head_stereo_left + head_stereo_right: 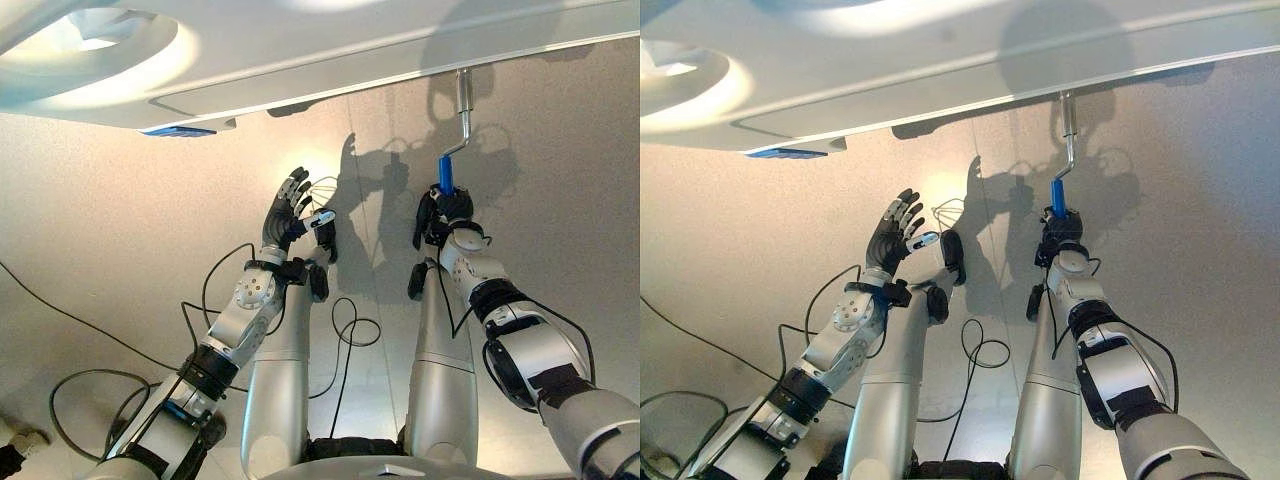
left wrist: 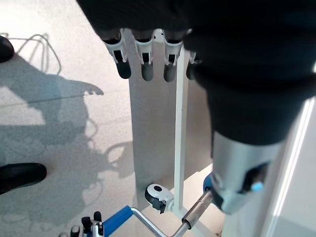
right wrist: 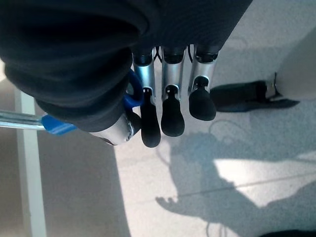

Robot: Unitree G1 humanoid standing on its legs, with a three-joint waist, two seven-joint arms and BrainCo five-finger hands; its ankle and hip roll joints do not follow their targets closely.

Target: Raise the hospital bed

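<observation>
Here the right hand [image 1: 447, 212] is closed round the blue grip [image 1: 446, 174] of the crank [image 1: 463, 120], thumb and fingers wrapped about it. From the grip the steel crank bends and runs up to its shaft, which goes in under the edge of the bed [image 1: 330, 50]. The bed's pale frame spans the top of both eye views. The left hand [image 1: 289, 212] hangs in the air well apart from the crank, fingers spread and loose, holding nothing. Its wrist view looks past those fingers [image 2: 144, 60] to a bed leg with a castor [image 2: 158, 196]. As for progress, the hold is made; how far the bed has risen cannot be read, so I judge the cranking itself remains.
</observation>
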